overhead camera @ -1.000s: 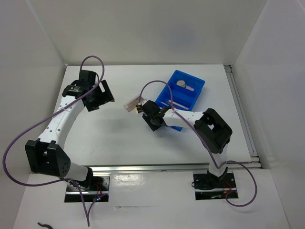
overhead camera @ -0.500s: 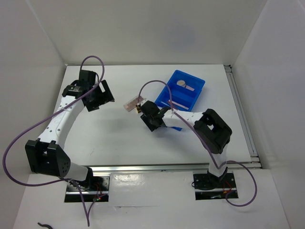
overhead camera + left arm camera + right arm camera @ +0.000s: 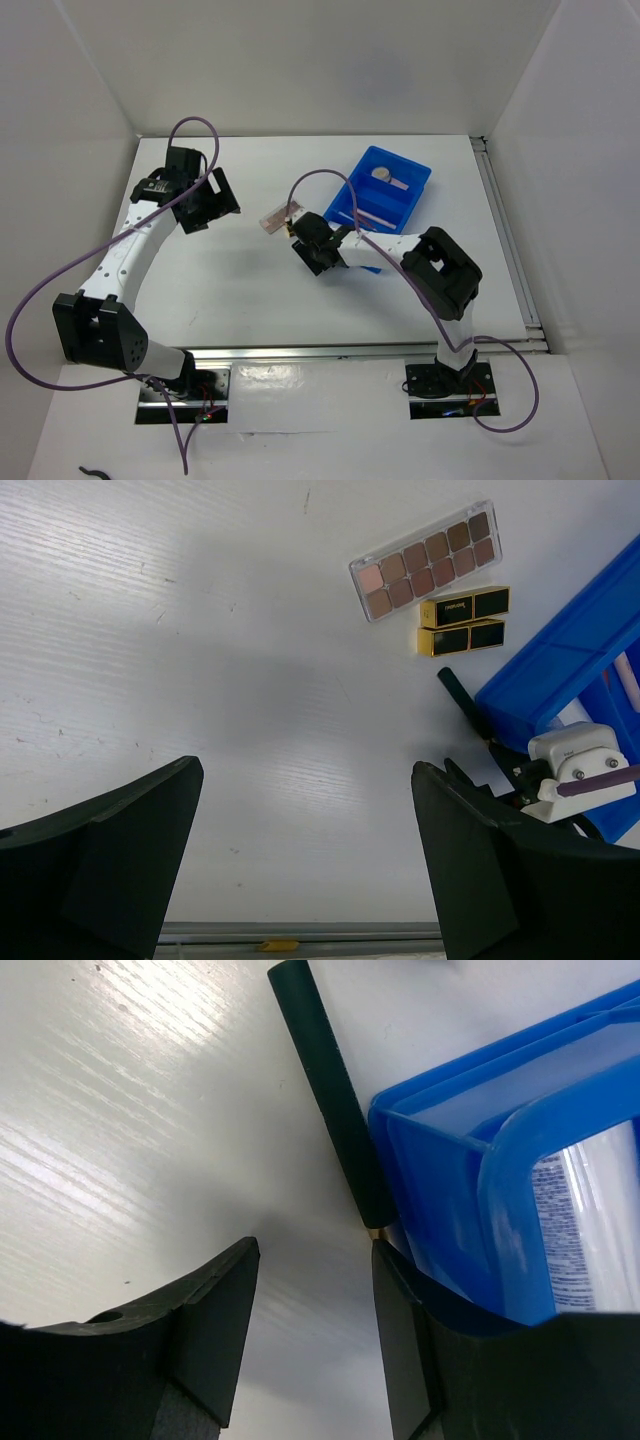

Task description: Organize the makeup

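Observation:
A clear palette (image 3: 427, 560) of brown squares lies on the white table, with two black-and-gold tubes (image 3: 464, 607) beside it. It also shows in the top view (image 3: 277, 218). A dark pencil (image 3: 330, 1090) lies against the corner of the blue bin (image 3: 470, 1150). My right gripper (image 3: 315, 1260) is open and low over the table, its right finger touching the bin next to the pencil's gold end. A clear tube (image 3: 580, 1230) lies in the bin, and a round compact (image 3: 380, 174) sits in its far compartment. My left gripper (image 3: 305, 770) is open and empty, high over bare table at the left.
The blue divided bin (image 3: 385, 200) stands at the back right of the table. White walls enclose the table on three sides. A metal rail (image 3: 340, 350) runs along the near edge. A purple cable (image 3: 320, 180) loops above the right wrist.
My right gripper has shifted slightly left, toward the pencil and palette. The left arm has not moved.

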You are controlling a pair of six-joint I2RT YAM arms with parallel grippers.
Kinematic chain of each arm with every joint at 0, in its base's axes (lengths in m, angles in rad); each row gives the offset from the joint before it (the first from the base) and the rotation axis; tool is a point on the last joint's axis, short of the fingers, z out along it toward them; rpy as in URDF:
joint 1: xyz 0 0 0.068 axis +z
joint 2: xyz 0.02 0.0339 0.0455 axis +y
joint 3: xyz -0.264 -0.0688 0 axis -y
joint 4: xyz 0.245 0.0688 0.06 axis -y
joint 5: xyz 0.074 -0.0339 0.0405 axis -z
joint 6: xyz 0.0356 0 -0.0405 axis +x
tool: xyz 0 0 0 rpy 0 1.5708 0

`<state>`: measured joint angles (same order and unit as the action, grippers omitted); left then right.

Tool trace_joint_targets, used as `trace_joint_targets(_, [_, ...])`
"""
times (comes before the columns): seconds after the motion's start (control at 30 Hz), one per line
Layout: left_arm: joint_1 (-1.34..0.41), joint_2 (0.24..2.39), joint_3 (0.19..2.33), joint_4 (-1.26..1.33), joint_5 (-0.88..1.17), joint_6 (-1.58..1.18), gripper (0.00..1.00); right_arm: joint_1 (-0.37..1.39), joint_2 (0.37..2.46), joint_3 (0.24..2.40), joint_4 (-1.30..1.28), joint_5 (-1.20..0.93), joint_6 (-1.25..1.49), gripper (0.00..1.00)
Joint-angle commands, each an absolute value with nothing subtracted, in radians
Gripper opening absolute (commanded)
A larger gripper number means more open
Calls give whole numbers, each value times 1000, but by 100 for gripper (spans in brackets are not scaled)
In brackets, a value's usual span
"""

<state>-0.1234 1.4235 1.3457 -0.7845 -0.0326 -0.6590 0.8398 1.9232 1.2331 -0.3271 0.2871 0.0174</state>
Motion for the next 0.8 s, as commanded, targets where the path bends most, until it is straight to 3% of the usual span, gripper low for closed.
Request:
trace_joint_targets(0.0, [-124,1431,1373,-776,-46,-658,100,838,1905,1229,-270,347,0,57])
trace_joint_targets(0.57, [-124,1431,1373,-776,-57,-658,100,793,1914,1239,-250,325,-29,61])
trace_joint_targets(0.67, [-124,1440,1373,-776,-57,-658,100,793,1914,1239,-229,337,-38,69])
trace_joint_targets(0.77, [-124,1440,1373,-776,-57,-658,100,793,1928,1262,-229,337,-49,69])
